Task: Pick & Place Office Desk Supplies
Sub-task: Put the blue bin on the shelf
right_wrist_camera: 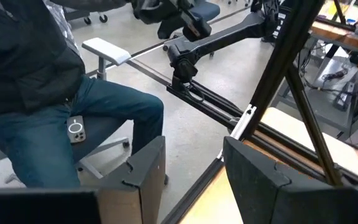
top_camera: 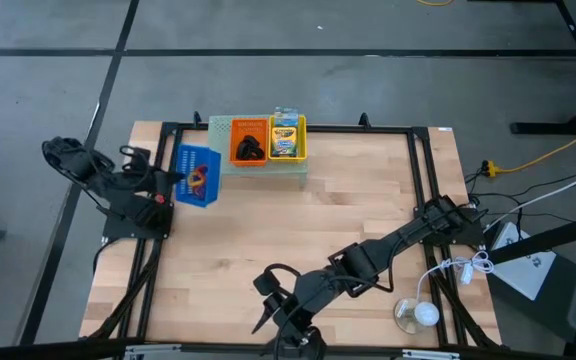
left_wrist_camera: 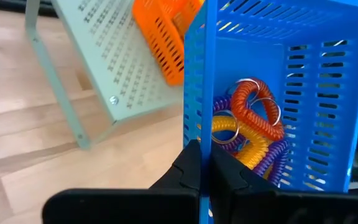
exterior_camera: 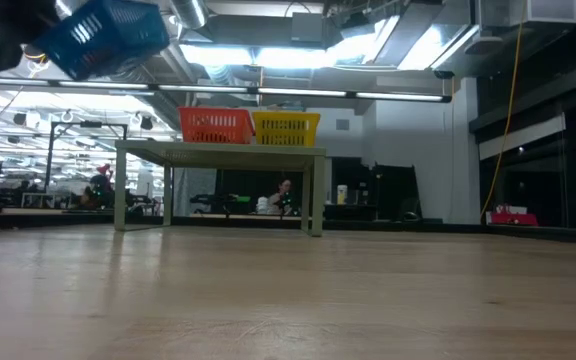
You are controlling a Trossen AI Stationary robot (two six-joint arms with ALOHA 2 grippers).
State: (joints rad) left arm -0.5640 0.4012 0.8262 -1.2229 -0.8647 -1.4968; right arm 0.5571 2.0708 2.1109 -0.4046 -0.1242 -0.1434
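The left gripper (left_wrist_camera: 202,163) is clamped on the wall of a blue basket (top_camera: 196,176), holding it in the air just beside the left end of the pale green mesh riser (top_camera: 218,128). In the low view the basket hangs tilted, well above the table (top_camera: 268,240). Inside it lie coiled rings (left_wrist_camera: 250,127): one orange, one yellow and at least one purple, though the tangle makes the purple count uncertain.

On the riser stand two more baskets side by side, so three baskets in all: an orange basket (top_camera: 249,140) with a dark item inside, probably a black clip, and a yellow basket (top_camera: 287,139) with one green-and-yellow crayon box (top_camera: 284,138) showing. A second box may sit behind it; the top view does not settle that.

The step in hand looks like setting the blue basket onto the riser, left of the orange one. To do it well, the arm should level the basket first so the rings do not slide out, bring it over the free left part of the riser top, keep clear of the orange basket's wall, lower it until the base rests flat, and only then release.

The right gripper (right_wrist_camera: 185,171) waits near the table's front edge, its fingers apart and holding nothing
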